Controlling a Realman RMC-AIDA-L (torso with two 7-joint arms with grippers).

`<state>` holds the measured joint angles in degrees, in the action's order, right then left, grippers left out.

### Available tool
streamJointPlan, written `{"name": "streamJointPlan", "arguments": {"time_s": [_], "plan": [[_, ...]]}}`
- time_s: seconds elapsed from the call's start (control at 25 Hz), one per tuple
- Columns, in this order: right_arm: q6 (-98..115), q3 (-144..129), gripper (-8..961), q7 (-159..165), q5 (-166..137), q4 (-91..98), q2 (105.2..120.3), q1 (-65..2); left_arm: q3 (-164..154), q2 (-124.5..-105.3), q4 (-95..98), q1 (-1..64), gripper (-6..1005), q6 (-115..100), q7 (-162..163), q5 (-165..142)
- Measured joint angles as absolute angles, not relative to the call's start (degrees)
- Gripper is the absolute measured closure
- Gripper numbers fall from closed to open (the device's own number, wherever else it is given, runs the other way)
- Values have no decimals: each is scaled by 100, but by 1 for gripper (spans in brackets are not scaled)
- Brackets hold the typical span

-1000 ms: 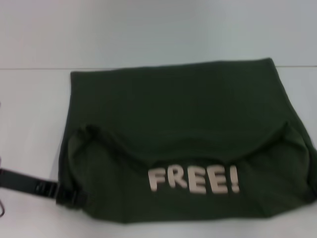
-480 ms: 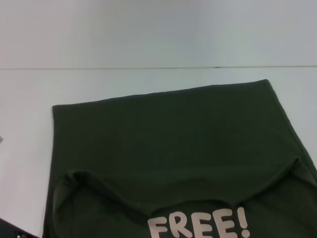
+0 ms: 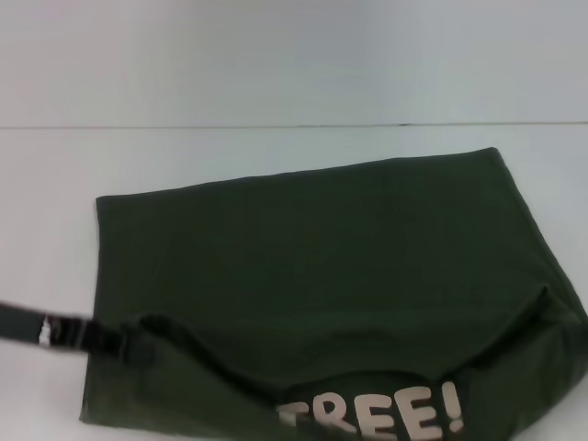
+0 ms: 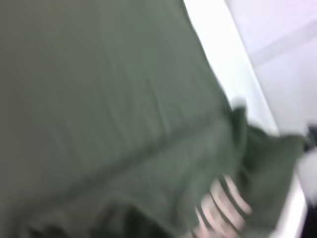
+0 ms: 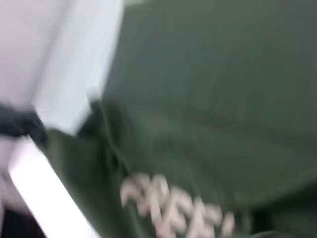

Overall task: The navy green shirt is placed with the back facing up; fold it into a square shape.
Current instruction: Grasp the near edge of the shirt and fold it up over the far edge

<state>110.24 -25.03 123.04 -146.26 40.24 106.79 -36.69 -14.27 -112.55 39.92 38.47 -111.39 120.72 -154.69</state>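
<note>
shirt cloth fills most of the head view: the navy green shirt [image 3: 322, 276] lies spread on the white tabletop [image 3: 276, 147], its plain side up across the far part, and a near layer turned over so the cream "free!" lettering [image 3: 377, 413] shows at the near edge. the left gripper [image 3: 129, 344] reaches in from the left side and meets the shirt's near left corner, where the fold bunches; whether its fingers are pinching the cloth or just touching it, i cannot tell. the right gripper does not show in this view.

left wrist view: a blurred stretch of the green shirt [image 4: 109, 109] with a strip of white tabletop [image 4: 223, 54] beside it, and a trace of the cream lettering [image 4: 223, 208].

right wrist view: the shirt [image 5: 213, 89] again, blurred, the lettering [image 5: 168, 203] on the turned-over layer, tabletop [image 5: 79, 64] along one side. dark gripper fingers are visible at the left edge of this view.
</note>
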Motion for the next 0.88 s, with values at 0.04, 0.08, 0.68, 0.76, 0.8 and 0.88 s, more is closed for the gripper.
{"name": "streamJointPlan", "arguments": {"time_s": [0.04, 0.08, 0.68, 0.76, 0.8, 0.88], "plan": [[10949, -2295, 917, 12338, -14519, 3909, 10627, -3665, -1208, -11219, 3971, 3869, 972, -10981, 12144, -15452], [10819, -2058, 917, 12388, -14379, 3762, 10570, -3655, -1114, -11206, 3961, 3875, 972, -10904, 12177, -15436], [7586, -1621, 918, 11055, -12060, 3005, 11411, -3480, -177, -11356, 2879, 3713, 972, -8021, 11512, -13668], [7190, -1625, 918, 10719, -11995, 3010, 11592, -3562, -186, -11462, 2756, 3720, 972, -7702, 11181, -13346], [7016, -1628, 918, 10584, -11976, 2992, 11657, -3603, -180, -11547, 2703, 3732, 972, -7496, 10990, -13126], [6602, -1631, 917, 10287, -11927, 2951, 11760, -3694, -180, -11718, 2671, 3745, 972, -7145, 10646, -12714]]}}
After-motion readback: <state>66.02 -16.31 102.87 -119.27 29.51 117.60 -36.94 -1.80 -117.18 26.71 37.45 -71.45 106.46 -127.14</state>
